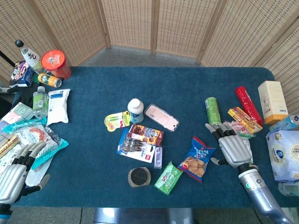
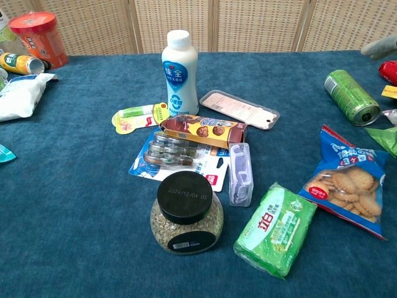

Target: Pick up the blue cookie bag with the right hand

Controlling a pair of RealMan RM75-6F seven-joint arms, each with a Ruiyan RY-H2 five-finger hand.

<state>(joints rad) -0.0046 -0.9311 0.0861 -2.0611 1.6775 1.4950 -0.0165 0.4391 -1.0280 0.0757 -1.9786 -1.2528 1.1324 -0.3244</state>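
The blue cookie bag lies flat on the blue table, right of centre near the front edge; the chest view shows the blue cookie bag at the right with round biscuits printed on it. My right hand hovers above the table just right of the bag, palm down, fingers spread and holding nothing. At the front left corner my left hand lies open over some packets. Only a grey fingertip at the top right edge of the chest view hints at the right hand.
A green can and red and yellow snack packs lie behind the right hand. A green wipes pack, a black-lidded jar, a brown cookie box and a white bottle sit left of the bag. A large white bag is at the right edge.
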